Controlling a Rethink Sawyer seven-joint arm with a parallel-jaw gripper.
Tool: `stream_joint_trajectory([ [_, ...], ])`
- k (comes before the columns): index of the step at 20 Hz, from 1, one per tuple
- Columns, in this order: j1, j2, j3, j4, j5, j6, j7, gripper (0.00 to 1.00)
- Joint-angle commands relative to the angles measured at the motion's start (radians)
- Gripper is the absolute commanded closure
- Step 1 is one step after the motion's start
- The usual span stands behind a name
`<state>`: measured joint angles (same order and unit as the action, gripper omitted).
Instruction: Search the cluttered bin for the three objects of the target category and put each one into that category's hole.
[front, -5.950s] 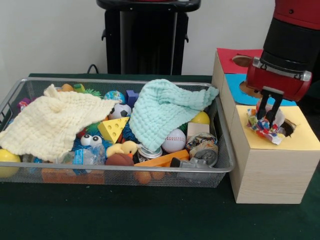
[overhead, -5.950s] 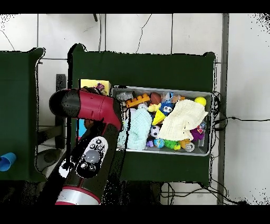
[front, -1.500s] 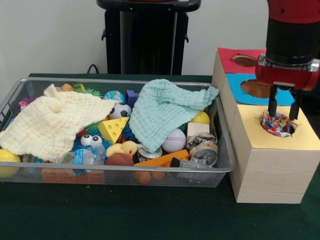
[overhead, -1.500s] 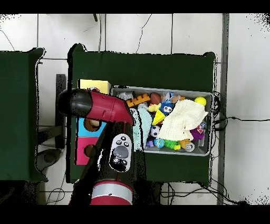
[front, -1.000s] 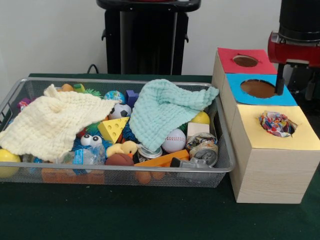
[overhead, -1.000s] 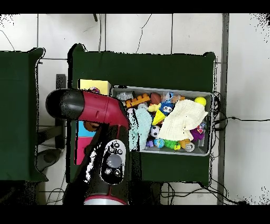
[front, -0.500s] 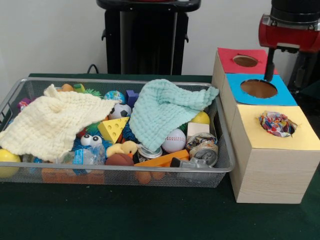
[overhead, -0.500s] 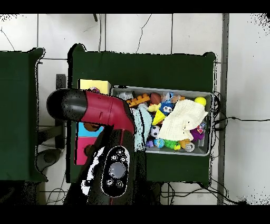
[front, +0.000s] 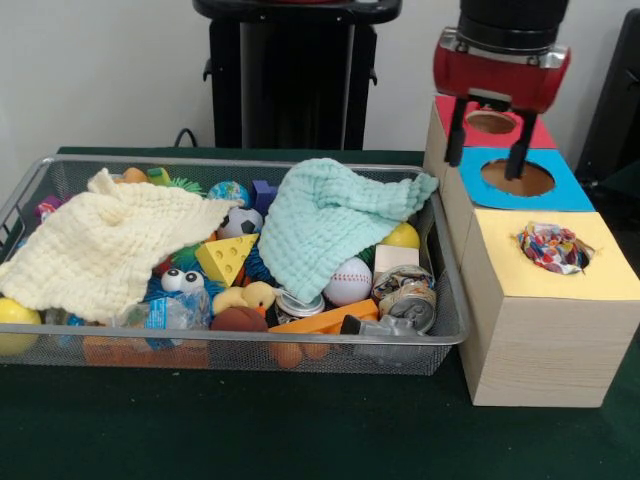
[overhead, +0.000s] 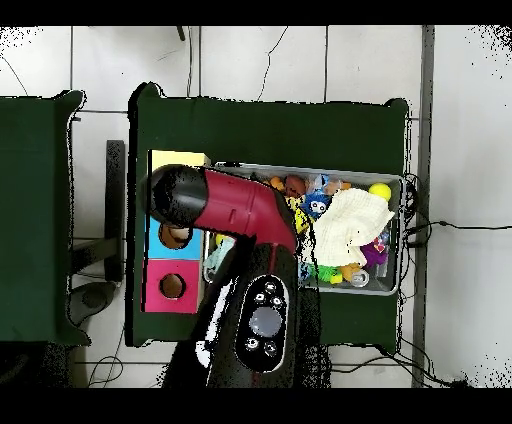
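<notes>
Empty, spread-fingered end effector (front: 490, 155) above the boxes beside the bin; the crushed can (front: 408, 296), probably light, stiff and slippery, suits gripping across its dented sides.

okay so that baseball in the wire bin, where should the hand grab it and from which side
Judging by the front view, take the baseball across its round middle, coming straight down. Its top looks exposed, though the green cloth hangs over its back edge and a can sits close beside it, so side approaches seem blocked. The hand is open.
</notes>
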<state>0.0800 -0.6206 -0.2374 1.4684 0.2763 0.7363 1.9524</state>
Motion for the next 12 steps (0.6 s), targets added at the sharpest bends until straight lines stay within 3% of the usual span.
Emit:
stream_joint_trajectory([
  [1, -0.084, -0.025, 0.045, 0.100, -0.071, 0.102, -0.014, 0.00],
  [12, -0.116, -0.169, 0.045, 0.259, -0.116, 0.093, 0.000, 0.00],
])
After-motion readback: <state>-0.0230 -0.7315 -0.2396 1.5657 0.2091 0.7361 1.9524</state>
